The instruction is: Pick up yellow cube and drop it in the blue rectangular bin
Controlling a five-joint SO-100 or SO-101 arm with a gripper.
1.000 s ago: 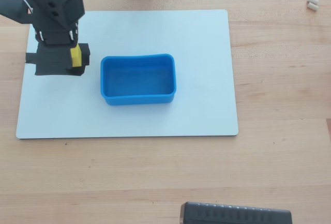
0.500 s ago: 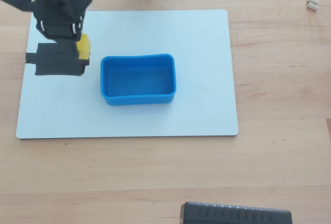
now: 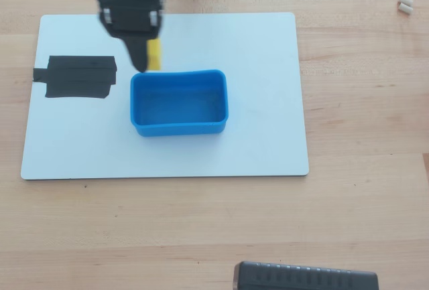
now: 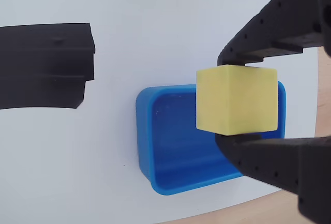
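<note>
The yellow cube [image 4: 236, 99] is clamped between my gripper's [image 4: 232, 100] two black fingers, held in the air. In the overhead view the cube [image 3: 155, 54] shows as a yellow sliver beside the black gripper [image 3: 149, 59], just past the far left rim of the blue rectangular bin [image 3: 179, 102]. In the wrist view the bin [image 4: 176, 146] lies below and partly behind the cube, and nothing shows on the visible part of its floor.
The bin stands on a white board [image 3: 261, 55] on a wooden table [image 3: 362, 102]. A flat black tape patch [image 3: 77, 76] lies at the board's left, also in the wrist view [image 4: 44, 63]. A dark object [image 3: 305, 278] sits at the table's near edge.
</note>
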